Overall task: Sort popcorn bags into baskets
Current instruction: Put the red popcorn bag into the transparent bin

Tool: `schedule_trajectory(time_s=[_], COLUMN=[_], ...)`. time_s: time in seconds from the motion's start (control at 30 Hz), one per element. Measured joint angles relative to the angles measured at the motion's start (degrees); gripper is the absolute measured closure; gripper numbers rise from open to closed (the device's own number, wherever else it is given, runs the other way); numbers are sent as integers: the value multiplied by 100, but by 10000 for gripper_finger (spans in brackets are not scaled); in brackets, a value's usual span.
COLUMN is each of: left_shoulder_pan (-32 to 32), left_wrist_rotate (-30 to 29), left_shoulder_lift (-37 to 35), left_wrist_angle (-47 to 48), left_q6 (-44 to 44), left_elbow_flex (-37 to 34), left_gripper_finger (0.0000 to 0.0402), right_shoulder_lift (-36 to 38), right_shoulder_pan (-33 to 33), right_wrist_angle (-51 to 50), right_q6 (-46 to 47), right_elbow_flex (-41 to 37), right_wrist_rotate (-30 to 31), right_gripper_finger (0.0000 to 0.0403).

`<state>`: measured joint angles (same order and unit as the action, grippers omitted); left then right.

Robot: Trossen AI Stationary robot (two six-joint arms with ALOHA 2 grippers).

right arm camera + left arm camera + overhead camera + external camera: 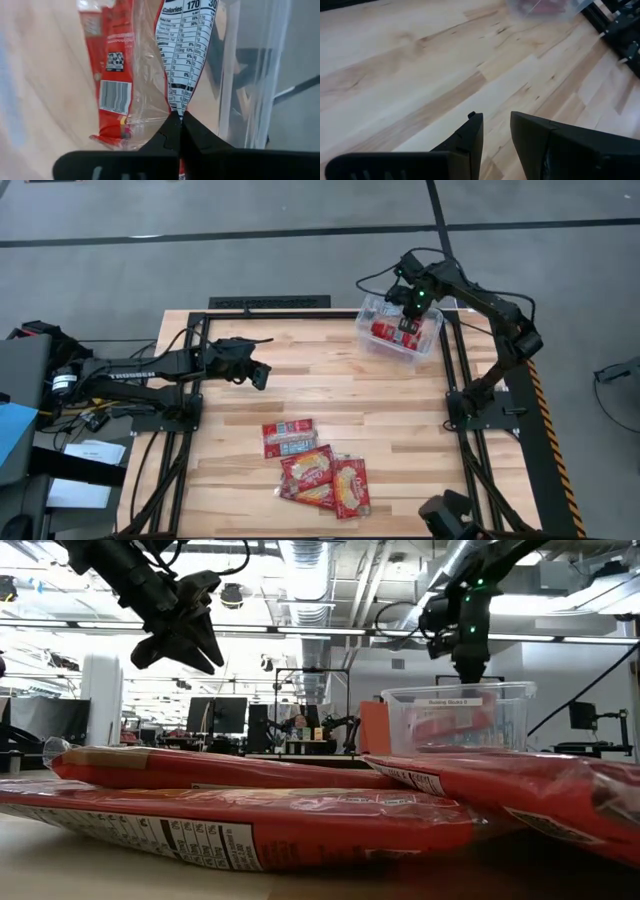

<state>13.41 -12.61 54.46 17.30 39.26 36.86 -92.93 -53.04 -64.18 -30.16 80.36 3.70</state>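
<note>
The clear tub (pixel 428 343) stands at the table's far right and holds red popcorn bags (pixel 385 330). My right gripper (pixel 408 322) is over the tub, shut on one bag (pixel 186 50) whose nutrition panel faces the wrist camera. Another red bag (pixel 116 65) lies in the tub beside it. Several more red bags (pixel 312 470) lie flat in a loose overlapping pile at the table's near middle. My left gripper (pixel 256 372) hovers open and empty above bare wood at the table's left middle. My right gripper pinches a fold of the bag at its nutrition panel between its two shut fingers, coming from above and pointing down into the tub. The bag hangs below the fingers inside the tub's walls. Whether its lower end rests on the tub's floor does not show.
Black frame rails (pixel 455 370) run along the table's far, left and right sides, close to the tub. Bare wood (pixel 340 385) lies between the pile and the tub. In the low view the pile (pixel 250 810) fills the foreground and the tub (pixel 460 715) stands behind.
</note>
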Motion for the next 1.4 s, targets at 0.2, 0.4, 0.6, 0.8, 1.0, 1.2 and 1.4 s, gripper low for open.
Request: schedule_trajectory(time_s=[0.2,0.4,0.6,0.8,1.0,1.2,1.4], left_shoulder_pan=[0,0,0,-22,-715,-1890,-2604], left_wrist_rotate=[-8,-15,-27,616,1350,964,339], left_shoulder_lift=[0,0,0,0,133,427,1003], left_wrist_angle=[15,39,41,273,632,-9,-565], left_q6=[-4,-50,-172,-380,-169,487,371], left_elbow_flex=[0,0,0,0,-459,-1044,-944], left_gripper_finger=[315,315,315,315,315,291,215], right_shoulder_lift=[-269,-279,-18,532,1257,1655,1678], right_shoulder_pan=[0,0,5,133,684,1302,1680], right_wrist_angle=[-21,-21,9,12,32,39,40], right_q6=[7,0,-29,93,732,1086,1327], right_elbow_flex=[0,0,4,4,4,4,4], right_wrist_rotate=[452,569,788,498,-392,-404,-399], right_gripper_finger=[355,307,246,216,221,234,234])
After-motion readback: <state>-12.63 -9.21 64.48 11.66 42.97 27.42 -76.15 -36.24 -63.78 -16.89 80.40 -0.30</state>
